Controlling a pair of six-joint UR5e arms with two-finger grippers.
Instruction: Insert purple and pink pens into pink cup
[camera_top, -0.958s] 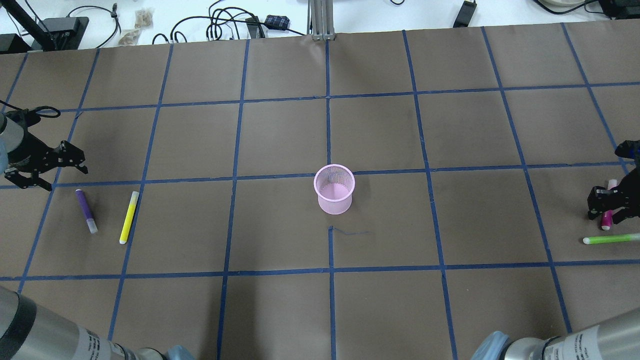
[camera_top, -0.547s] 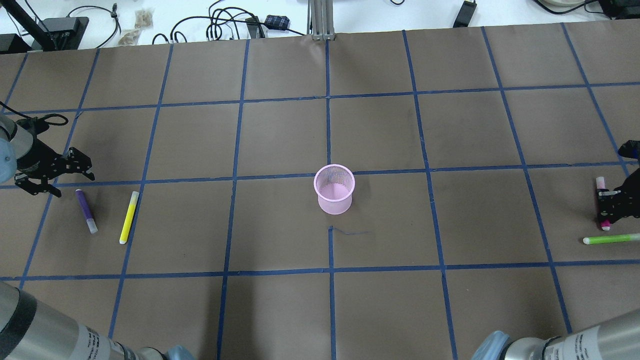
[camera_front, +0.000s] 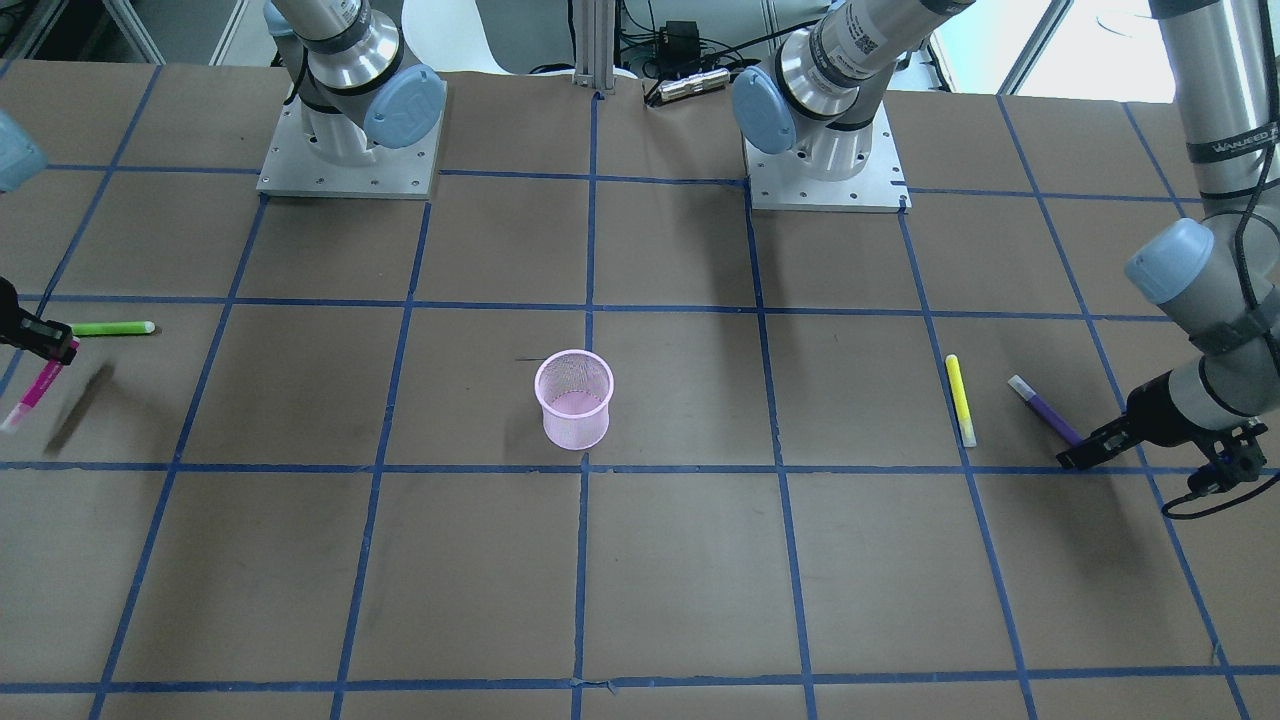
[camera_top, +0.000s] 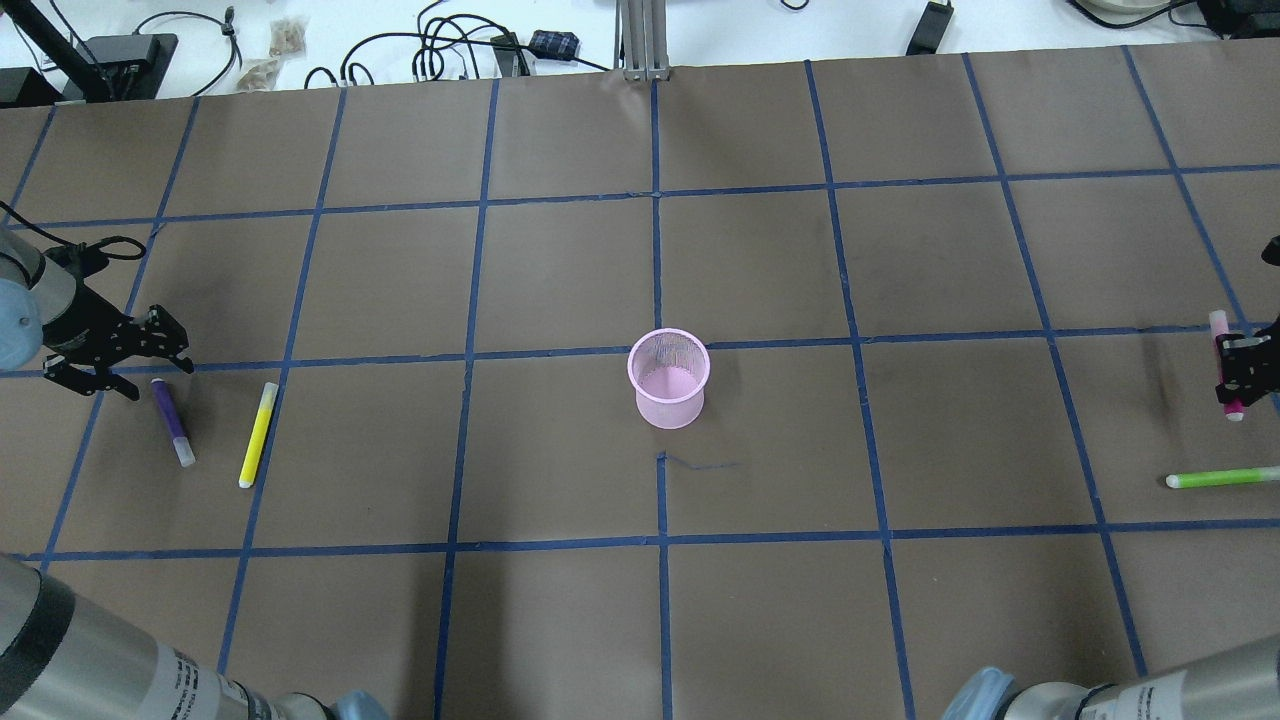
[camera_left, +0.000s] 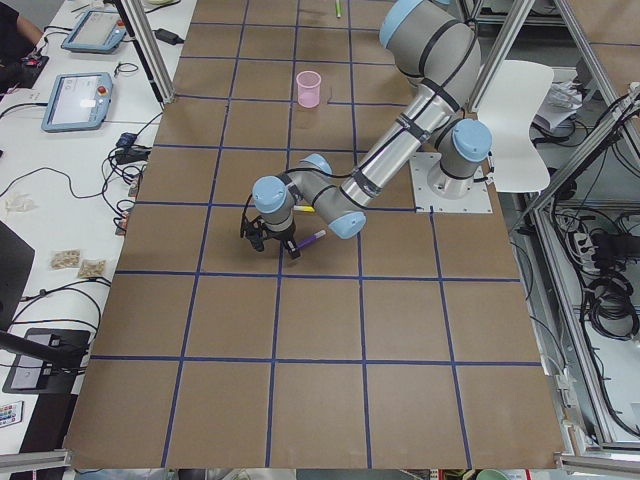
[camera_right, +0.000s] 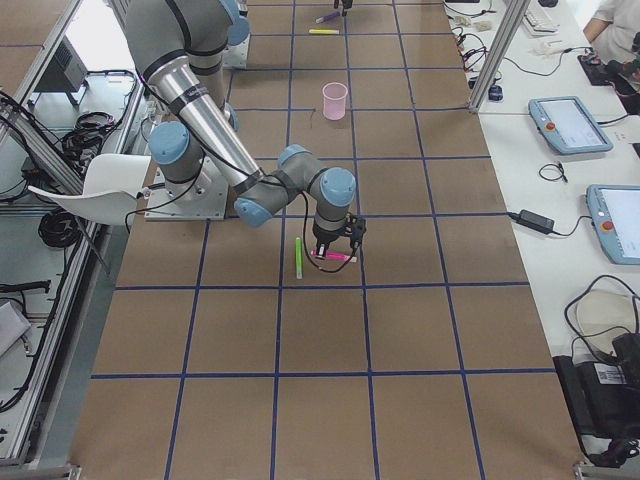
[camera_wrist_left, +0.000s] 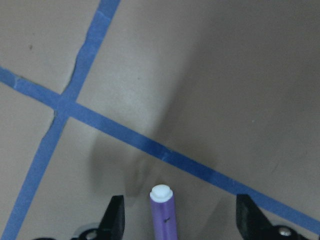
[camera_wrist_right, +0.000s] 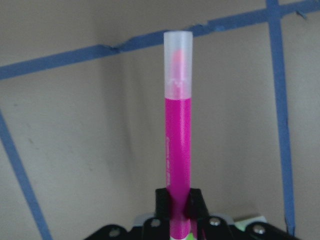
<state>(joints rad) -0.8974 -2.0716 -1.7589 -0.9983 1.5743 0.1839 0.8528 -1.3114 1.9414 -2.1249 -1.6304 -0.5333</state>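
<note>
The pink mesh cup (camera_top: 668, 378) stands upright at the table's middle, also in the front view (camera_front: 573, 398). The purple pen (camera_top: 172, 421) lies flat at the left. My left gripper (camera_top: 152, 375) is open and low over the pen's far end. In the left wrist view the pen's tip (camera_wrist_left: 164, 212) lies between the two fingers (camera_wrist_left: 116, 220). My right gripper (camera_top: 1240, 375) is shut on the pink pen (camera_top: 1226, 377) and holds it above the table at the far right. The pen shows clamped in the right wrist view (camera_wrist_right: 177, 145) and tilted in the front view (camera_front: 35, 388).
A yellow pen (camera_top: 258, 434) lies just right of the purple pen. A green pen (camera_top: 1222, 478) lies on the table near my right gripper. Cables and small devices (camera_top: 460, 50) sit beyond the table's far edge.
My right gripper closed on the pink pen and lifted it off the table. My left gripper moved to the purple pen's far end and stayed open.
</note>
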